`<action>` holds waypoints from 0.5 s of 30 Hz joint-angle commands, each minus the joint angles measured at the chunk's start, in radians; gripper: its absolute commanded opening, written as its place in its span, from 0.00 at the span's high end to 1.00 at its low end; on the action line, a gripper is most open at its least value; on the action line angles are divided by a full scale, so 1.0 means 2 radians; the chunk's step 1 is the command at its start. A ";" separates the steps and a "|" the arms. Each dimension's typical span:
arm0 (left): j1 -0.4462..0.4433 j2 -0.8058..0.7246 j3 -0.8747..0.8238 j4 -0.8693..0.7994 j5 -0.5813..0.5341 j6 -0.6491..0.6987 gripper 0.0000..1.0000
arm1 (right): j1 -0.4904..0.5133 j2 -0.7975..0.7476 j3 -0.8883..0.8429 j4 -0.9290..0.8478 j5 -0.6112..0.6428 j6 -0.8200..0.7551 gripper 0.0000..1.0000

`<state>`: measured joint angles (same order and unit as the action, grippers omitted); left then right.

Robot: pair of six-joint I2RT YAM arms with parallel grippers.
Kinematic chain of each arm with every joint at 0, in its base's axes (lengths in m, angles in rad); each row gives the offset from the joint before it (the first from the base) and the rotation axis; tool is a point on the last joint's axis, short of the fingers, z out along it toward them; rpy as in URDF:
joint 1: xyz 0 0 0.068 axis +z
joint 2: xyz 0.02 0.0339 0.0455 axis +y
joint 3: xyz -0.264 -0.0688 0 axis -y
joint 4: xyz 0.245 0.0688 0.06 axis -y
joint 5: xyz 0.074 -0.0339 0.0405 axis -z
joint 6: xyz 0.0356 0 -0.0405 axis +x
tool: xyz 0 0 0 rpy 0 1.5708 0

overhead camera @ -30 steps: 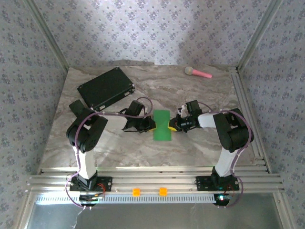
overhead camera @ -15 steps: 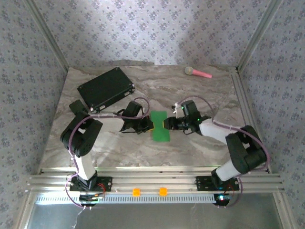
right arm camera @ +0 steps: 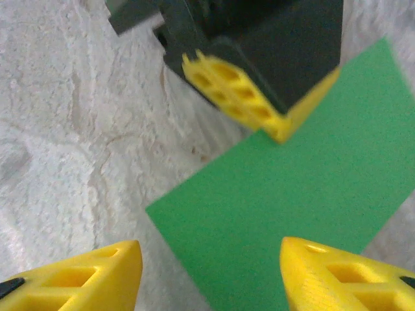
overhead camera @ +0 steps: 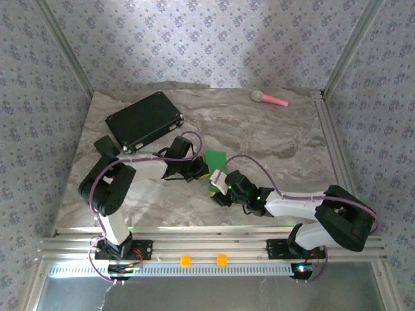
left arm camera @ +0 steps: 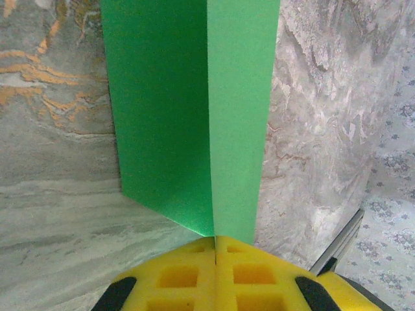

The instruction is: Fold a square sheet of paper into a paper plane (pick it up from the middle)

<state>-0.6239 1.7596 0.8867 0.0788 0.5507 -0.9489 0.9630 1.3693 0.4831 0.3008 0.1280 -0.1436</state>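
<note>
Top external view: the sheet of paper [overhead camera: 216, 159] lay near the middle of the desk [overhead camera: 272, 142], a little closer to the near edge than the far one. Both arms reached in over it, and its near end was hidden under the right arm.

Left end effector [left arm camera: 215, 249]: the pads were pressed together on the paper's left edge, with the sheet running out from between them.

Right end effector [right arm camera: 211, 272]: the fingers were spread apart with nothing between them, hovering just above the paper's near corner.

Step in hand: probably an early fold. One arm pinned the sheet while the other lined up for a fresh hold.

Next move: it likely called for the right fingers to come down on that near corner or edge. They would have to catch the thin paper without pushing it along the desk, while the left hold kept the sheet from turning.

Paper's look: bright green, plain and thin, showing as a narrow rectangle from above. In the left wrist view a straight line ran lengthwise from the pads, with one side darker than the other. Whether this was a crease or the edge of an upper layer could not be told.
</note>
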 commanded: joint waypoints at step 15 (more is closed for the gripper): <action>-0.001 -0.018 0.009 -0.003 0.006 -0.006 0.97 | 0.072 0.110 0.019 0.089 0.223 -0.064 0.52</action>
<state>-0.6239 1.7584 0.8871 0.0788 0.5503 -0.9554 1.1027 1.5913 0.5003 0.4576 0.4881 -0.2764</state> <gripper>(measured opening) 0.048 0.500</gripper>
